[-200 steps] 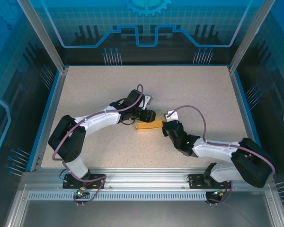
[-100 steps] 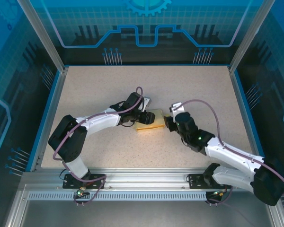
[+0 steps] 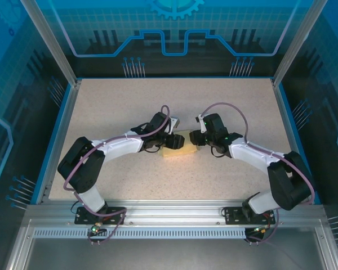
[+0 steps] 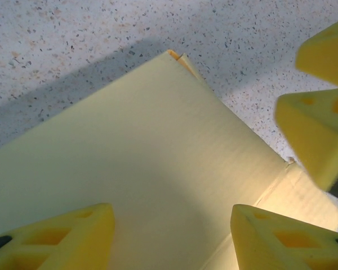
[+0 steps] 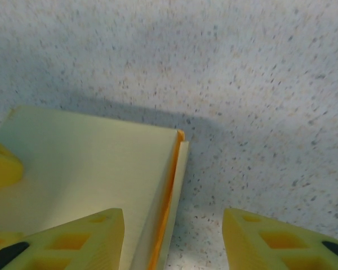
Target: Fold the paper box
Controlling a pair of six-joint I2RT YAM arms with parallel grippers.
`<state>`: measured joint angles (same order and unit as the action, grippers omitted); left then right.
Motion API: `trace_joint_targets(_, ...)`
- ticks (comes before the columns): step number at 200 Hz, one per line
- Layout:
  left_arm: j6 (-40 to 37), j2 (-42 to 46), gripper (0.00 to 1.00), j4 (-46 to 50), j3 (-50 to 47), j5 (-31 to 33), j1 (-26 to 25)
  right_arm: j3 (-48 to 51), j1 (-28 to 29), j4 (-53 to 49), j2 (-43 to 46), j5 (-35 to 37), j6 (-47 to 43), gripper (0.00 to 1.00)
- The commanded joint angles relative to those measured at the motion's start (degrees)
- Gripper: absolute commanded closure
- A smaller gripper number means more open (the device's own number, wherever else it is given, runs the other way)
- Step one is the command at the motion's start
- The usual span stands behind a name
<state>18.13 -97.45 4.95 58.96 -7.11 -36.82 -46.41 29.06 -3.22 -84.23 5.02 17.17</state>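
Top external view: on the left, the left gripper point(image 3: 170, 140) had kept its place at the near-left end of the paper box point(image 3: 179, 147), which lay close to the middle of the speckled table point(image 3: 124, 107). In the left wrist view its jaws stood moderately apart, both fingers low over the broad pale panel, which ran on past them. It straddled or pressed the sheet rather than pinching it, though contact could not be judged.

The box itself had changed. A second before, it showed a darker orange face with a flap in the right claw's grasp. At this moment a flat pale-yellow panel faced upward, with only a thin orange line left along its right edge in the right wrist view.

On the right, the right gripper point(image 3: 195, 139) had let go, and its arm had swung from the near side round to the box's far-right end. Its jaws were spread about halfway and empty, one finger over the panel and the other over bare table.

That flap appeared folded down, and the remaining end tabs probably still needed tucking.
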Motion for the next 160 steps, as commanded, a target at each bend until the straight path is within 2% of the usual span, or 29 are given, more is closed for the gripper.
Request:
trace_joint_targets(1, 1.53, -0.06, 0.42, -1.82, -1.58, 0.87, -0.36, -2.1, -0.78, -0.47, -2.01, -3.12, 1.54, 0.5)
trace_joint_targets(91, 3.61, -1.15, 0.41, -6.52, -5.55, 1.2, -0.75, 0.16, -1.02, 0.62, -9.13, -2.96, 3.45, 0.52)
trace_joint_targets(160, 4.04, -0.15, 0.38, -7.96, -5.69, 2.25, -1.05, -0.16, -0.88, -0.2, -7.46, -2.14, 2.42, 0.52)
